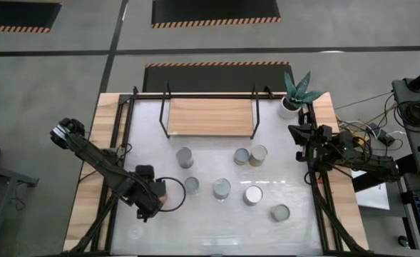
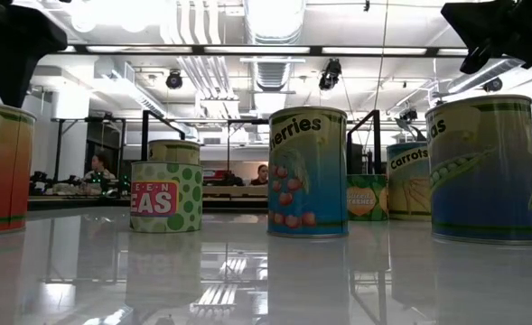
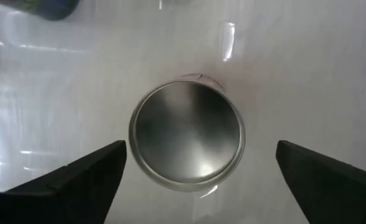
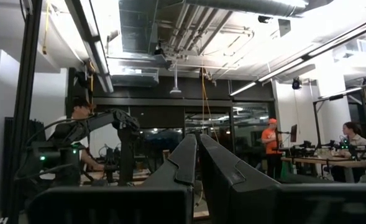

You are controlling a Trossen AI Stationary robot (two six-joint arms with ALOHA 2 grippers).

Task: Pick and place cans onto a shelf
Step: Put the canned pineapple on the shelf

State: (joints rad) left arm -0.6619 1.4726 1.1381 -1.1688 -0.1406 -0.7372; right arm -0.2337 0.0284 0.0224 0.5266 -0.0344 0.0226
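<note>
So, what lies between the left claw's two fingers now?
In the left wrist view, one can stands upright between the open left claw's fingers, untouched.

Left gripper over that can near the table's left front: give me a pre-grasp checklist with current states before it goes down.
1. Left gripper open: ok, fingers spread wide.
2. Can centred between the fingers: ok in the left wrist view.
3. Can upright, lid up: ok.
4. Room beside it: ok, the nearest can stands apart.
5. Shelf free to receive: ok, board bare.
6. Right gripper out of the way: ok, shut, parked at the table's right edge.
</note>
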